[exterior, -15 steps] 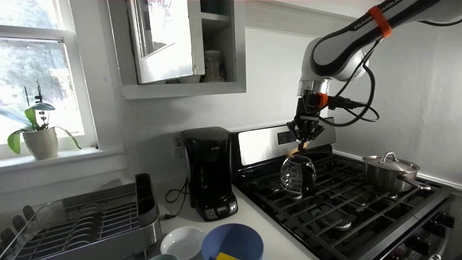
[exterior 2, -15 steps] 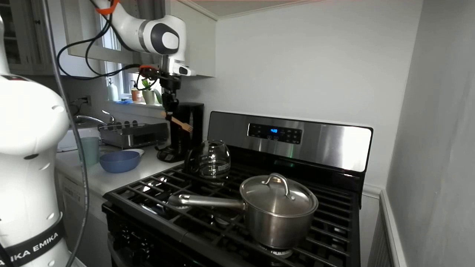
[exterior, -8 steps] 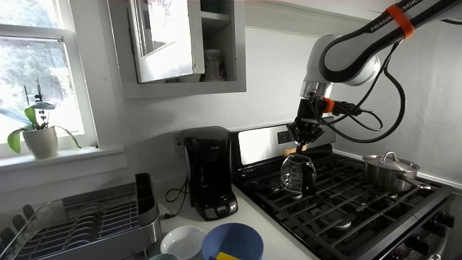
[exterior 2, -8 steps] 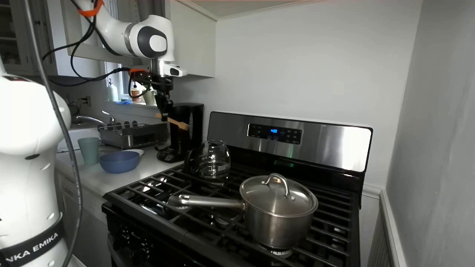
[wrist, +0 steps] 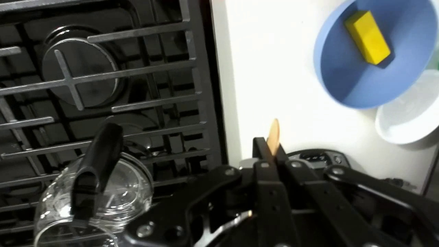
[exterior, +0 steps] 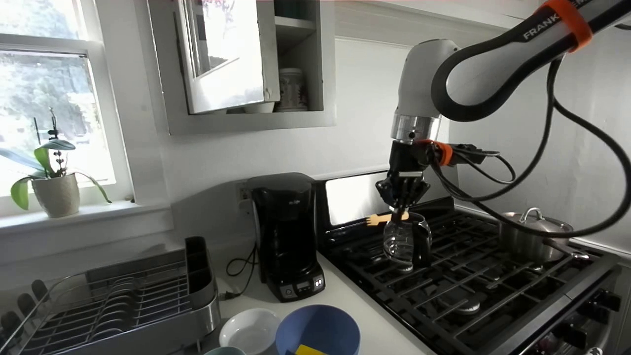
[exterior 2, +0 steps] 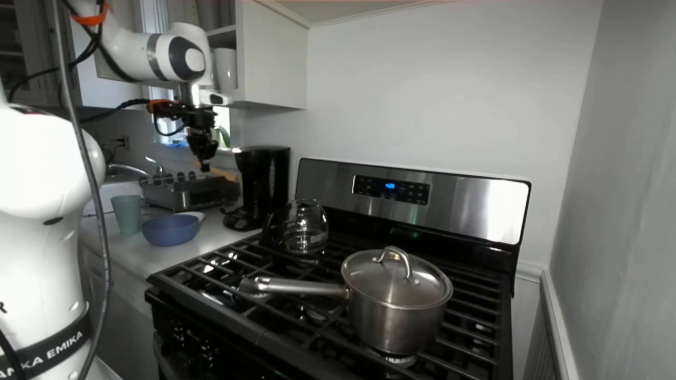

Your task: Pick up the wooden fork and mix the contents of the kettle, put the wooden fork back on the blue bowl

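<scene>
My gripper (exterior: 397, 214) is shut on the wooden fork (exterior: 377, 219) and holds it in the air; in an exterior view the fork's tines (exterior 2: 231, 176) show in front of the black coffee maker and dish rack. In the wrist view the fork's handle end (wrist: 274, 135) sticks out between the fingertips (wrist: 270, 147), over the white counter. The blue bowl (exterior: 318, 328) stands on the counter with a yellow block in it; it also shows in the wrist view (wrist: 346, 80). No steel kettle shows. A glass pot with a black handle (exterior 2: 306, 227) stands on the stove.
A black coffee maker (exterior: 283, 236) stands beside the stove. A lidded steel saucepan (exterior 2: 396, 316) sits on the stove (exterior 2: 285, 338). A white dish (exterior: 249, 331), a green cup (exterior 2: 127, 214) and a dish rack (exterior: 123, 305) are near the bowl. An open cabinet door (exterior: 224, 54) hangs above.
My gripper, holding the fork, has moved away from the glass pot towards the bowl's side of the counter. The fork has turned slightly. The pot and bowl have not moved.
</scene>
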